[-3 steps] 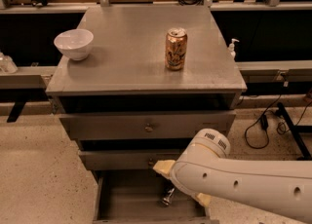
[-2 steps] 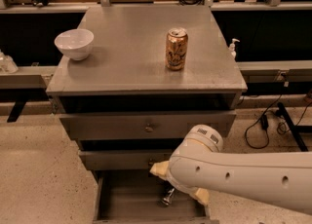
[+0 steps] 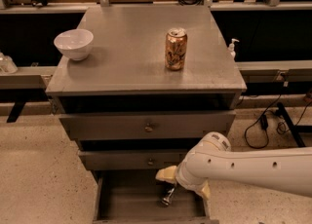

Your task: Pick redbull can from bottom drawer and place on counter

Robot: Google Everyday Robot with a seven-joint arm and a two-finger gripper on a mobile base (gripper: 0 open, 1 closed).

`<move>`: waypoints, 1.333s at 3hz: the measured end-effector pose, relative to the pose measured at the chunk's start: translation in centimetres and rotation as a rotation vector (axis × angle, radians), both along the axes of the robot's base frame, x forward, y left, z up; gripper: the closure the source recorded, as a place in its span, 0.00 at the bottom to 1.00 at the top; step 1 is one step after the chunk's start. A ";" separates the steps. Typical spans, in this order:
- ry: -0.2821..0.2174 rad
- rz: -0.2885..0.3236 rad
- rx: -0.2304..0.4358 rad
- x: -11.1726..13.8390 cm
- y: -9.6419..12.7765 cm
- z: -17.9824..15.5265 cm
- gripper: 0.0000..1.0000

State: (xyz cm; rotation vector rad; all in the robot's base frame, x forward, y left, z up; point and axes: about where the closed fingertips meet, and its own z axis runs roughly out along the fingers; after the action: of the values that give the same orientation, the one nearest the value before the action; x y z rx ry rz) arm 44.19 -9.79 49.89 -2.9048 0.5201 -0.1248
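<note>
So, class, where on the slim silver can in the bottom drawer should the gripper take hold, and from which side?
Grip the can across its narrow round body, near the middle, coming down from above. It sits low in the open drawer, whose walls shut off the sides, so probably only the top is free. The gripper hangs above and to the right of the can, still above the drawer.

The bench [image 3: 126, 69] top is open across its middle and along the front edge. A white bowl [image 3: 73, 43] stands near the left edge, and a gold can [image 3: 175, 48] stands right of centre. Below the front edge, the claw [image 3: 176, 185] and its white arm [image 3: 253, 169] crowd the right side of the bottom drawer [image 3: 122, 203], above and to the right of the redbull can [image 3: 168, 197]. The drawer's left half lies free.
</note>
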 end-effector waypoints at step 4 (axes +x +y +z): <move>0.099 0.145 -0.087 2.5 -0.1 -12.0 0.00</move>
State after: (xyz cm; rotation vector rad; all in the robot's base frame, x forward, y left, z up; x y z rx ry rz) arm 46.74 -9.86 37.86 -3.0336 0.3258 0.0180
